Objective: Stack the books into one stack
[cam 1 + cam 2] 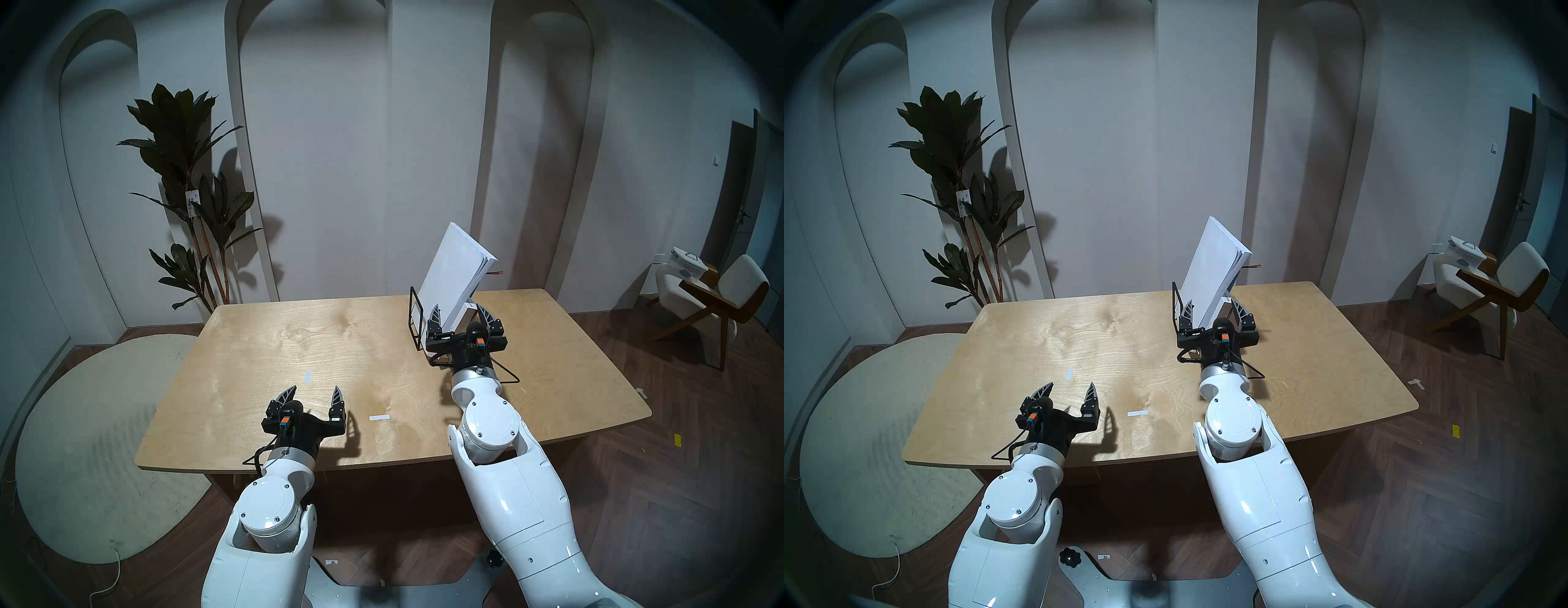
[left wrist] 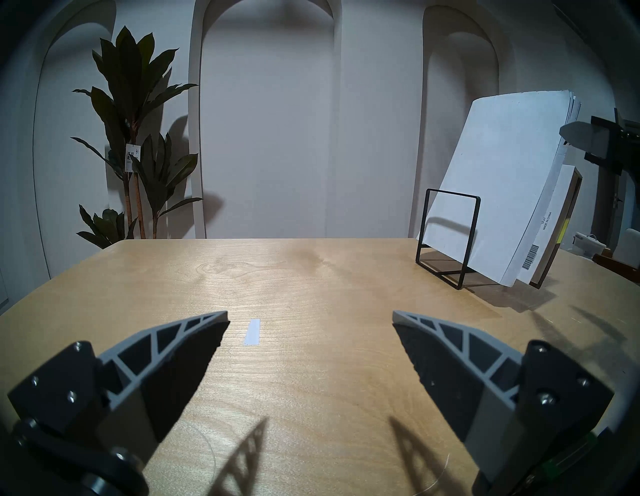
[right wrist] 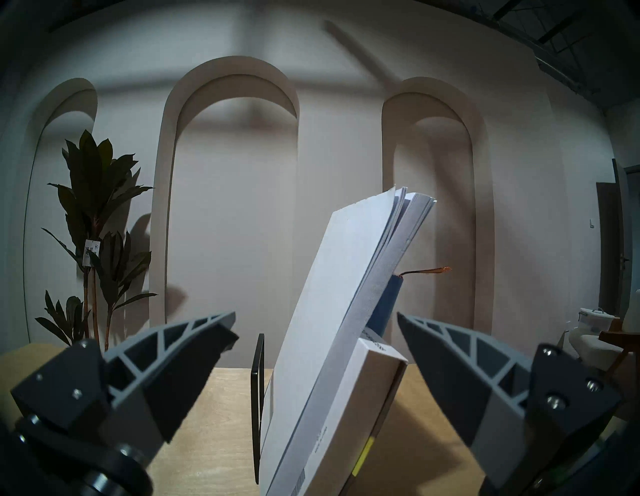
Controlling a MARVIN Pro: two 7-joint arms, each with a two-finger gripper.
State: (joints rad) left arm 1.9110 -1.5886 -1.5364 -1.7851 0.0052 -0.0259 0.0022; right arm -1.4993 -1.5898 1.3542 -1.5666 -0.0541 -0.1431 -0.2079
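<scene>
My right gripper (image 1: 463, 316) stands wide with nothing in it, its two fingers on either side of the near edges of the books on the far right part of the wooden table (image 1: 297, 339). The large white booklet (image 1: 456, 276) leans tilted to the right in the black wire stand (image 1: 415, 316), whose upright frame stands just left of it, between the booklet and my left-side finger. Behind the booklet leans the thick white book (image 3: 374, 388), shorter, with a yellow mark low on its spine, and behind that the blue notebook (image 3: 389, 304), mostly hidden, with its orange ribbon (image 3: 429, 271) sticking out to the right. My left gripper (image 1: 312, 397) is also spread wide and empty, hovering over the near left part of the table, well apart from the books. Two white tape strips (image 1: 379, 418) lie on the bare wood near it. A tall potted plant (image 1: 186, 178) stands beyond the table's far left corner, and a chair (image 1: 712, 297) sits off to the right.
</scene>
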